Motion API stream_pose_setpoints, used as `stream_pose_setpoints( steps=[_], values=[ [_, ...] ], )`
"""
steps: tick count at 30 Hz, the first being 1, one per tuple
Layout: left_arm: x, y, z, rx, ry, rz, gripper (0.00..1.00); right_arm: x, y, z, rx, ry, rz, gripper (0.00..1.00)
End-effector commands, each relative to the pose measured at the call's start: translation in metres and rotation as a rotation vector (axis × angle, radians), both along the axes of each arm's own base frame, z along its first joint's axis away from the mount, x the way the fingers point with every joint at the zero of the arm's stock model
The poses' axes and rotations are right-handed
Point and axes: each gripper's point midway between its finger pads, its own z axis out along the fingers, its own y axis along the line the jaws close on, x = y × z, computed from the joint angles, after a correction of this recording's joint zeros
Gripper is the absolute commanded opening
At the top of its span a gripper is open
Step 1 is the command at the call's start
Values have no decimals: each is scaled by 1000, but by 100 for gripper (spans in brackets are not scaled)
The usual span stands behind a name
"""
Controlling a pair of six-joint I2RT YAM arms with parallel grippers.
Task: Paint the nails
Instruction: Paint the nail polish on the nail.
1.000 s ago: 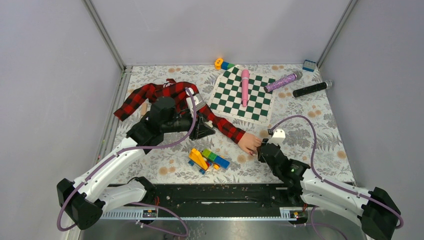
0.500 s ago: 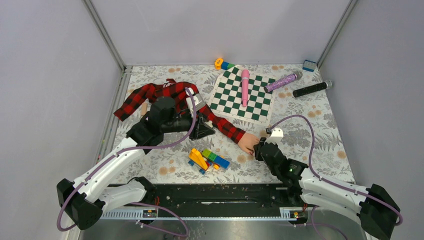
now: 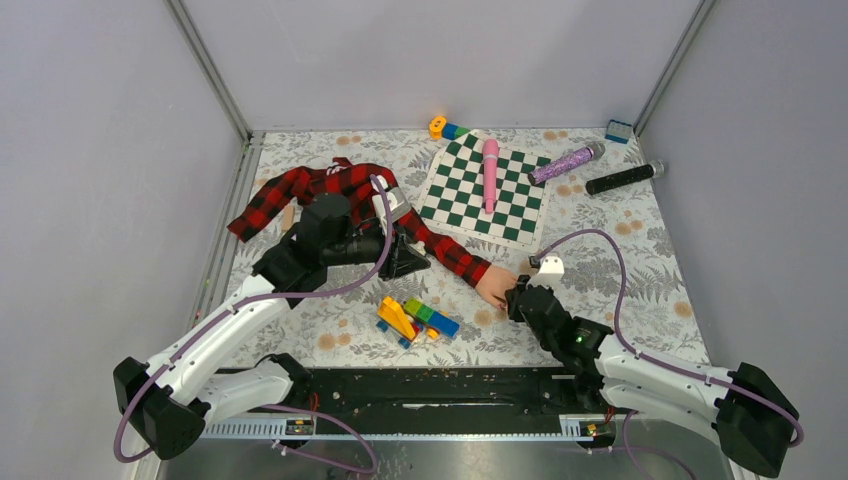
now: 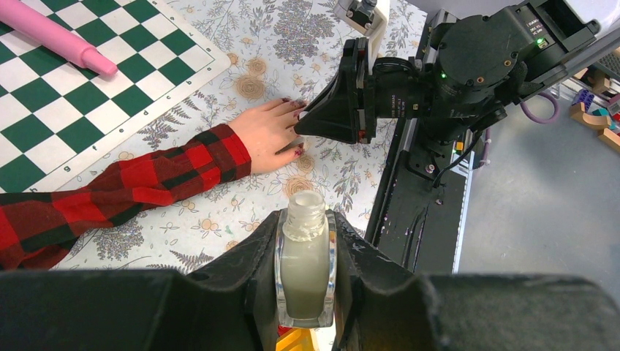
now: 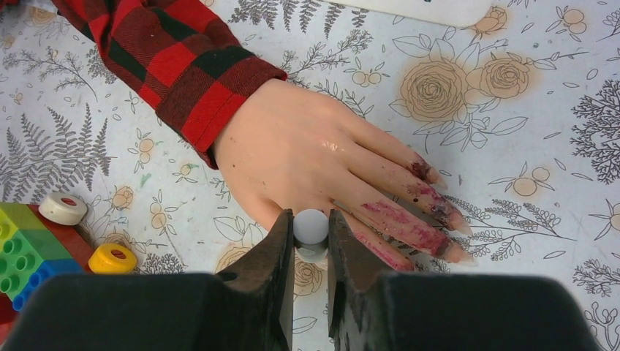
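The right hand (image 3: 517, 297) is clamped on a small white cap (image 5: 311, 225), right at the fingers of the mannequin hand (image 5: 292, 153), which lies flat on the floral bench (image 5: 526, 95). The nails (image 5: 441, 210), smeared dark red, point away from the plaid sleeve (image 5: 175, 66). Farther back, the left hand (image 4: 305, 252) is closed tight on an uncapped pale bottle (image 4: 305, 281).

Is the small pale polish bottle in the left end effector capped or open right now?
Open. The small pale glass bottle shows a bare, uncapped neck in the left wrist view.
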Motion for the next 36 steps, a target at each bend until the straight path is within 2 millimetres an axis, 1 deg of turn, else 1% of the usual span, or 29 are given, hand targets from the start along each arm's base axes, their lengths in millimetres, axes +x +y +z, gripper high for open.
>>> stream_pose_setpoints(
  steps=[1,16,27,36],
  values=[
    [-1,-4,35,-78,-79,-23,0,0,4,4,20,-17,4,0],
    [-2,-5,34,-78,-75,-25,0,0,2,-4,-1,-14,-5,0],
    [-2,-5,34,-78,-74,-25,0,-1,-4,-3,-18,-20,-18,0],
    [-2,-5,34,-78,-74,-26,0,-3,-5,-5,-50,-6,-15,0]
  ],
)
